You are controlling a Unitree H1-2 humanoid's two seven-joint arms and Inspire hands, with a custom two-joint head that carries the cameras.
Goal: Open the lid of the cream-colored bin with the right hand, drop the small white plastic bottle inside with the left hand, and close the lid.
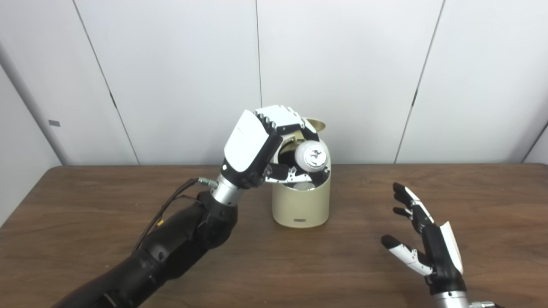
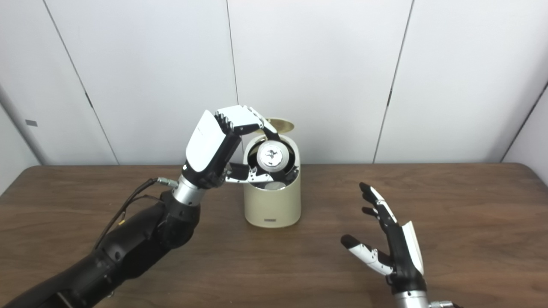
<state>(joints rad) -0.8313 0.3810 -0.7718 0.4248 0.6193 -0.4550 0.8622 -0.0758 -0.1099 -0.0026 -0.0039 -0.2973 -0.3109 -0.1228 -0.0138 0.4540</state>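
The cream-colored bin [image 1: 301, 204] stands on the table near the back middle, its lid [image 1: 316, 125] tipped up open behind it. My left hand [image 1: 261, 143] is over the bin's mouth, shut on the small white plastic bottle [image 1: 311, 156], which lies sideways at the opening with one end facing me. The bottle also shows in the right eye view [image 2: 272, 156]. My right hand [image 1: 421, 233] is open and empty, palm turned left, low over the table to the right of the bin and apart from it.
The brown wooden table [image 1: 107, 201] runs the width of the view. A white panelled wall [image 1: 385, 64] stands right behind it. Bare tabletop lies to the left of the bin and in front of it.
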